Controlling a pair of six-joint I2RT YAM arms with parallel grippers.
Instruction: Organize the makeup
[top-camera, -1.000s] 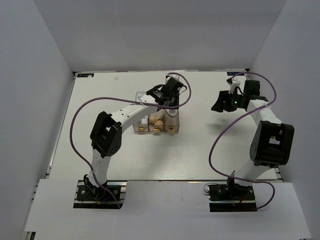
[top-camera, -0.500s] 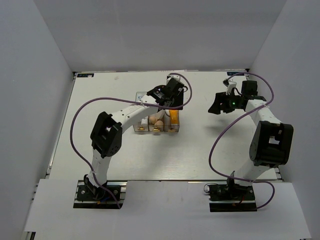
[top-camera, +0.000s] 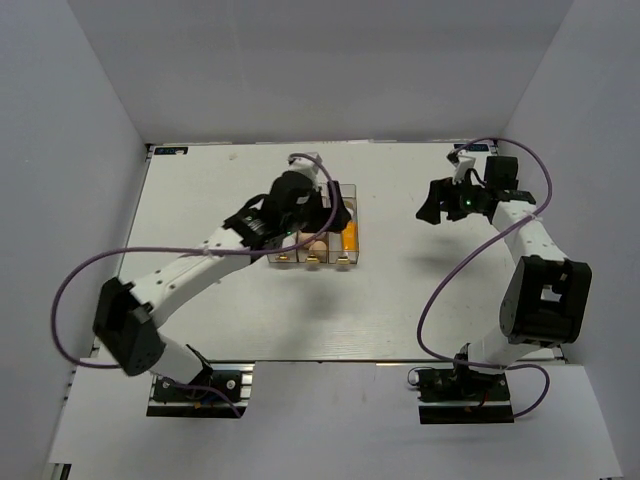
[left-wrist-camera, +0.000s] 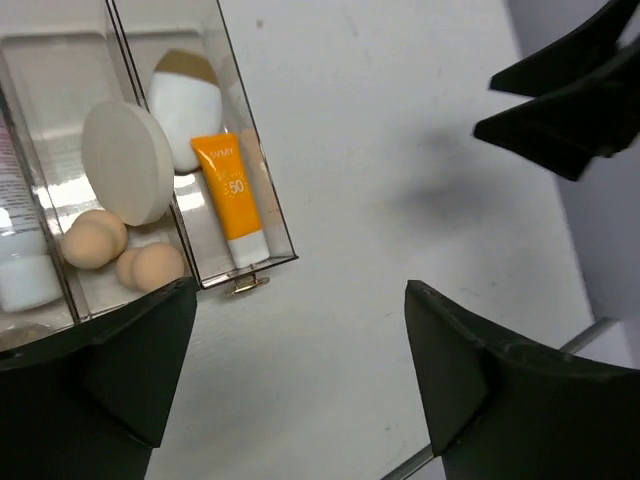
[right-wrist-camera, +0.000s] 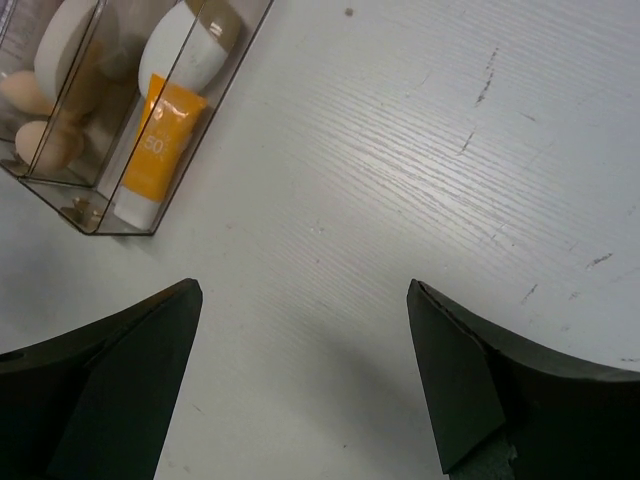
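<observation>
The makeup lies in three clear bins (top-camera: 357, 225) standing side by side at mid-table. An orange white-capped tube (left-wrist-camera: 232, 195) and a white-tan oval (left-wrist-camera: 183, 105) share the right bin. In the middle bin are a round cream puff (left-wrist-camera: 127, 162) and beige sponges (left-wrist-camera: 95, 238). A white tube (left-wrist-camera: 20, 270) shows in the left bin. My left gripper (top-camera: 322, 215) hovers over the bins, open and empty (left-wrist-camera: 300, 290). Far to the right, my right gripper (top-camera: 432, 208) hangs open above bare table (right-wrist-camera: 303, 285), and its view shows the orange tube (right-wrist-camera: 150, 160).
Each bin has a small gold handle (left-wrist-camera: 245, 285) on its near wall. White walls close in the table on three sides. My right gripper's fingers (left-wrist-camera: 560, 110) show at the upper right of the left wrist view.
My left gripper opened and let go of the orange tube, which now lies in the right bin. The left arm swung left and the gripper drew back. My right gripper opened wider.
</observation>
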